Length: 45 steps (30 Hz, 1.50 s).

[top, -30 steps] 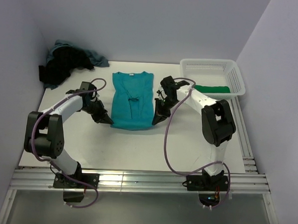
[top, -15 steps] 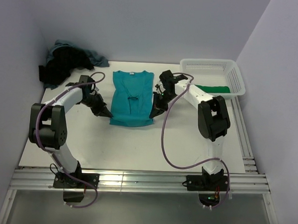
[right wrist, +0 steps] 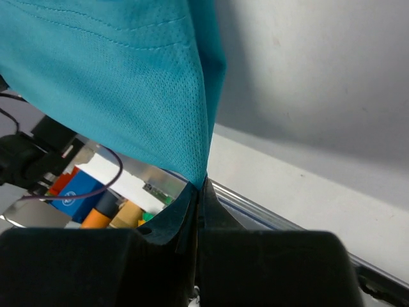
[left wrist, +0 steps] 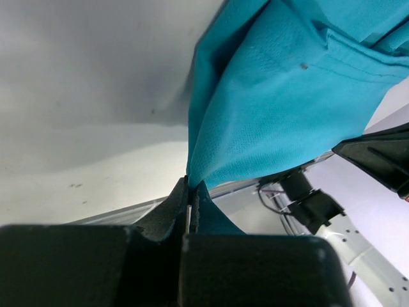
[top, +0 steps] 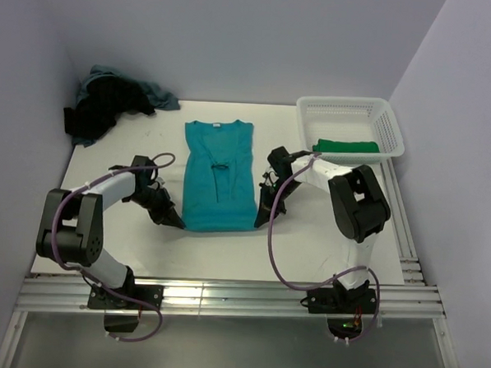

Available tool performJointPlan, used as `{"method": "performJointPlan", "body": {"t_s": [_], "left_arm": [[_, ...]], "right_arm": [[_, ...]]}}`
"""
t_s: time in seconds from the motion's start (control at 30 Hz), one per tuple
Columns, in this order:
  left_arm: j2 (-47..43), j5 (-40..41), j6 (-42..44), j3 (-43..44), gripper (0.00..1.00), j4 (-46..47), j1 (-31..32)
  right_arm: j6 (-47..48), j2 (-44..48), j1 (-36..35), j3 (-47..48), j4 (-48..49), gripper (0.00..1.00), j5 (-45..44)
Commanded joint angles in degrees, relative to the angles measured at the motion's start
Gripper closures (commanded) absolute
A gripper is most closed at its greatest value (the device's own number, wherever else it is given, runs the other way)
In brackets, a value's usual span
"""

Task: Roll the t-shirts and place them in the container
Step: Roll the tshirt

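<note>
A teal t-shirt point(top: 219, 178) lies flat in the middle of the table, collar toward the back wall, sides folded in. My left gripper point(top: 177, 222) is shut on its near left hem corner point(left wrist: 211, 160). My right gripper point(top: 261, 220) is shut on the near right hem corner point(right wrist: 160, 109). In both wrist views the fabric runs pinched straight into the closed jaws. A green t-shirt point(top: 346, 146) lies in the white basket point(top: 385, 117). Black and dusty blue t-shirts point(top: 109, 107) are heaped at the back left corner.
The white lattice basket stands at the back right against the wall. The heap of dark clothes fills the back left corner. Metal rails point(top: 223, 294) run along the table's near edge by the arm bases.
Both grippers have moved toward the near edge with the teal shirt's hem corners in them, drawing the shirt longer and flatter toward me.
</note>
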<state>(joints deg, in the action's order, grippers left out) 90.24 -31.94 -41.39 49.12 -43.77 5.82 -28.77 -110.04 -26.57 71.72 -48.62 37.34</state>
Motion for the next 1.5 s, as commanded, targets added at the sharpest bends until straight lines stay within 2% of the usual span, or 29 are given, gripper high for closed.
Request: {"method": "performJointPlan", "body": {"t_s": [0.0, 0.37, 0.8, 1.47], "left_arm": [[-3.6, -0.1, -1.0, -3.2, 1.00, 2.1, 1.2], [-7.2, -0.3, -4.0, -8.1, 0.99, 3.7, 4.5], [-8.1, -0.2, -5.2, -4.2, 0.96, 1.0, 4.5], [-3.1, -3.1, -4.1, 1.6, 0.97, -0.6, 3.2]], "right_arm": [[-0.8, 4.4, -1.0, -3.9, 2.4, 1.00, 0.0], [-0.7, 6.5, -1.2, -6.9, 2.1, 1.00, -1.0], [0.8, 6.5, -1.2, -3.3, -2.2, 1.00, -1.1], [3.2, 1.3, 0.6, 6.8, -8.1, 1.00, 0.4]]}}
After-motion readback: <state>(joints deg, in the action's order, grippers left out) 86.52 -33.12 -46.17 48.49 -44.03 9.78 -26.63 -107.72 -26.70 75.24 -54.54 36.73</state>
